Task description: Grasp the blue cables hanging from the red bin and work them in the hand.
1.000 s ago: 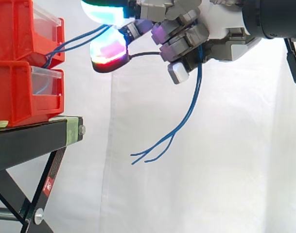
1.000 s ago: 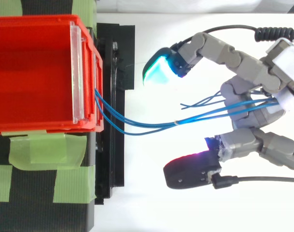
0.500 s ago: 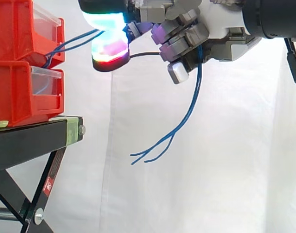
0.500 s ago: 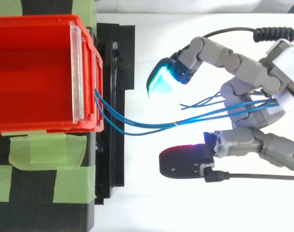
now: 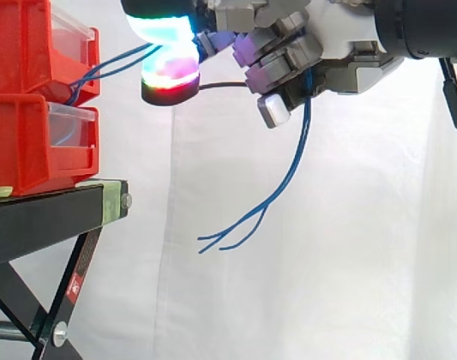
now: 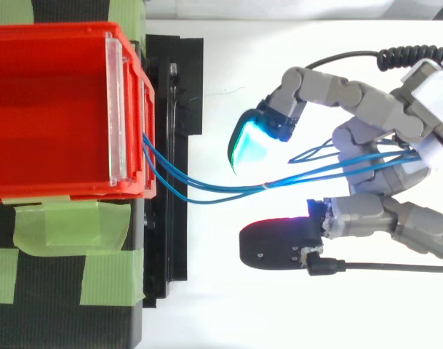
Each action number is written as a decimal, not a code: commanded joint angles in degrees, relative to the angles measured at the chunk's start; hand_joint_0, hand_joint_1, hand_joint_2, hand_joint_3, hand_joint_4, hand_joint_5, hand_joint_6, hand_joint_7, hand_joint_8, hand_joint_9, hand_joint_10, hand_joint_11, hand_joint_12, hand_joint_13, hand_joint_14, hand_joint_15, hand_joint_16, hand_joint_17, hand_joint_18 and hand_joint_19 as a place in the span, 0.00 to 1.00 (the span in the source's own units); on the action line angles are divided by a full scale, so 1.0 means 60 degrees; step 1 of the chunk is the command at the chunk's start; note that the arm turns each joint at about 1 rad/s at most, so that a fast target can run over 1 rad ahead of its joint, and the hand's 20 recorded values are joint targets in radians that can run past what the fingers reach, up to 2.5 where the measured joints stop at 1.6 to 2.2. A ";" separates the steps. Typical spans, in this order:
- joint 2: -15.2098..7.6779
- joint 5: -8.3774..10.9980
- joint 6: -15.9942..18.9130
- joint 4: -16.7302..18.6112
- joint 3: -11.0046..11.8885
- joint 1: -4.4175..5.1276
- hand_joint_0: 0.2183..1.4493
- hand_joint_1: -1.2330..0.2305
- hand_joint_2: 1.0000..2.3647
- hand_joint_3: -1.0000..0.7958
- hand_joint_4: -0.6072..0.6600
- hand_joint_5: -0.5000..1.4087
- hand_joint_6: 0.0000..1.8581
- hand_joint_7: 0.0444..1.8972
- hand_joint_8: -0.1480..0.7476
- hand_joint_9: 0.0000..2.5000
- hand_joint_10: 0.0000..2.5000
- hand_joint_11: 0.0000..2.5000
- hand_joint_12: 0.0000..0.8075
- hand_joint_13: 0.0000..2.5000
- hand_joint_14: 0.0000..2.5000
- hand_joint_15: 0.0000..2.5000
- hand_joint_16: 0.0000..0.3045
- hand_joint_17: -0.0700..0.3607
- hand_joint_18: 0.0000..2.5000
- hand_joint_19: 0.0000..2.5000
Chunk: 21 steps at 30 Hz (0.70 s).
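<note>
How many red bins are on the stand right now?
2, stacked: upper red bin; lower red bin, where the blue cables exit, on the black stand. Others may lie off-frame.

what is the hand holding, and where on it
The blue cables, pinched partway along by curled fingers of the hand, between the red bin and their dangling loose ends.

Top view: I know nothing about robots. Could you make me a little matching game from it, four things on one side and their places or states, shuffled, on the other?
Things:
1. blue cables
2. red bin
3. green tape
4. hand

Places or states:
a. stuck on the black stand, beside the bin
b. at the right, fingers curled round the cables
c. stretched from the bin's front across to the hand
d. at the left, open on top

Pairs: 1-c, 2-d, 3-a, 4-b
</note>
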 commanded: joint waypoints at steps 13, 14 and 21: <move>0.0000 0.0020 0.0580 0.0115 0.0000 0.0114 0.61 0.41 0.01 0.16 0.71 0.40 0.11 0.72 0.81 0.68 1.00 1.00 0.87 0.84 1.00 0.86 0.69 0.53 1.00 0.31; 0.0000 0.0020 0.0594 0.0115 0.0000 0.0114 0.60 0.41 0.01 0.16 0.70 0.41 0.10 0.73 0.81 0.68 1.00 1.00 0.87 0.84 1.00 0.86 0.69 0.53 1.00 0.31; 0.0000 0.0094 0.0755 0.0086 0.0000 0.0128 0.57 0.41 0.01 0.10 0.66 0.46 0.05 0.75 0.81 0.68 1.00 1.00 0.87 0.84 1.00 0.86 0.69 0.53 1.00 0.31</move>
